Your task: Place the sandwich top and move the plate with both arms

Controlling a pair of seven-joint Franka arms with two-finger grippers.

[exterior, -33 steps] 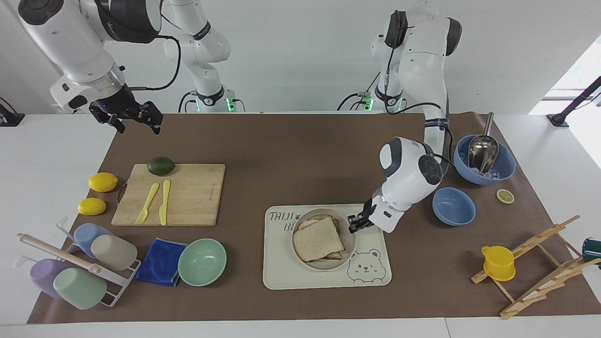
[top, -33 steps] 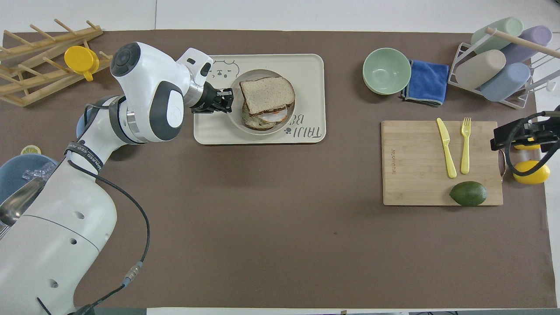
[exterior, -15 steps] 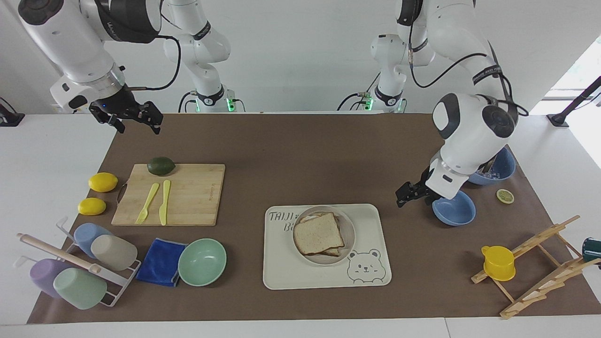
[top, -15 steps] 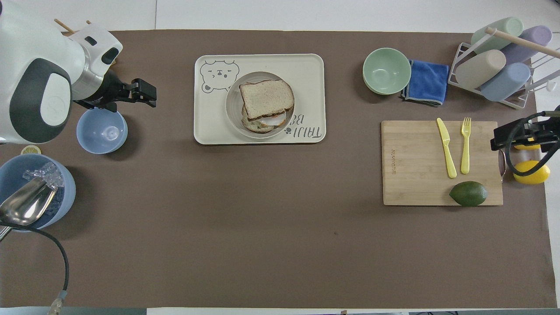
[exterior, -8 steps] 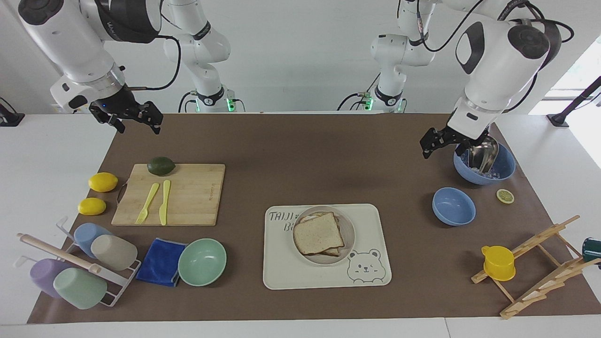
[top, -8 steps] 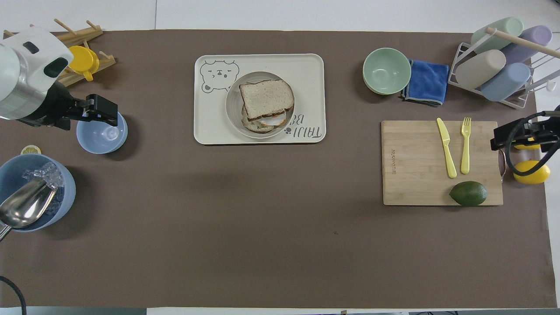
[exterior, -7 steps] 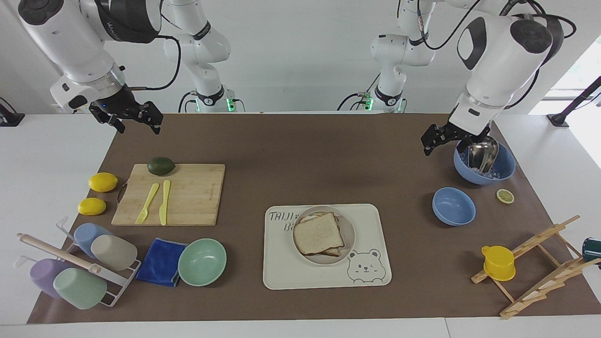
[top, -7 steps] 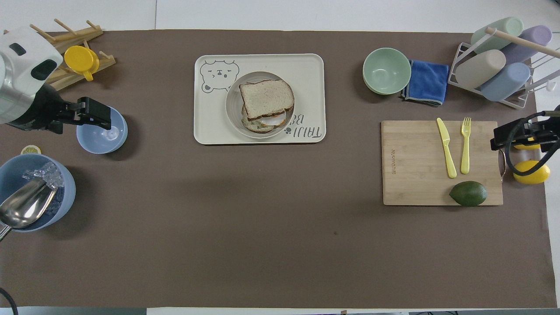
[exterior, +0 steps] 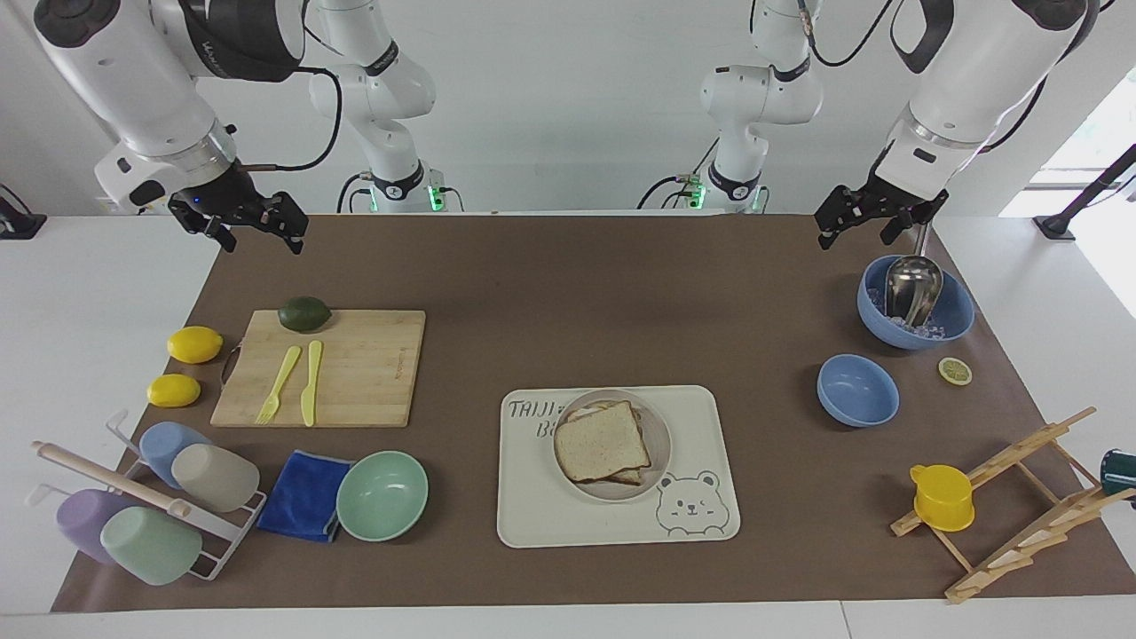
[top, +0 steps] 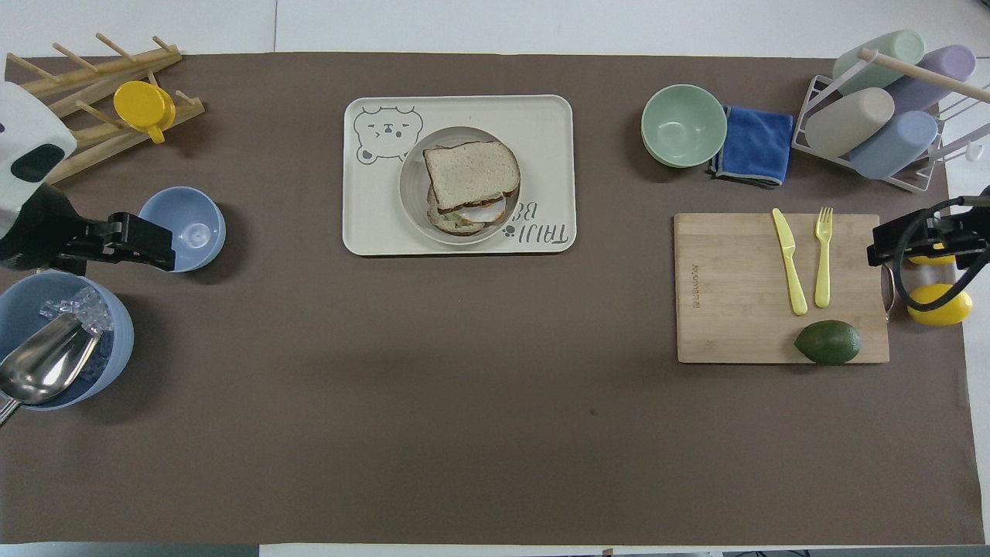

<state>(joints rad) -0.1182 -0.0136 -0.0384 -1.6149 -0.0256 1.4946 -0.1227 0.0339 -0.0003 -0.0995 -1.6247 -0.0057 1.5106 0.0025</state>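
Sandwich top (exterior: 603, 441) lying on the filled slice on the plate (exterior: 658, 436), plate on the bear tray (exterior: 701, 444), left gripper (exterior: 871, 223) empty, fingers apart, raised over the mat's edge near the ice bowl (exterior: 954, 312), right gripper (exterior: 251, 228) empty, fingers apart, waiting above the mat near the cutting board (exterior: 364, 364)

The sandwich top (exterior: 603, 441) lay on the plate (exterior: 658, 441), while the left gripper (exterior: 871, 224) and right gripper (exterior: 252, 228) hung open above the table (exterior: 568, 293).
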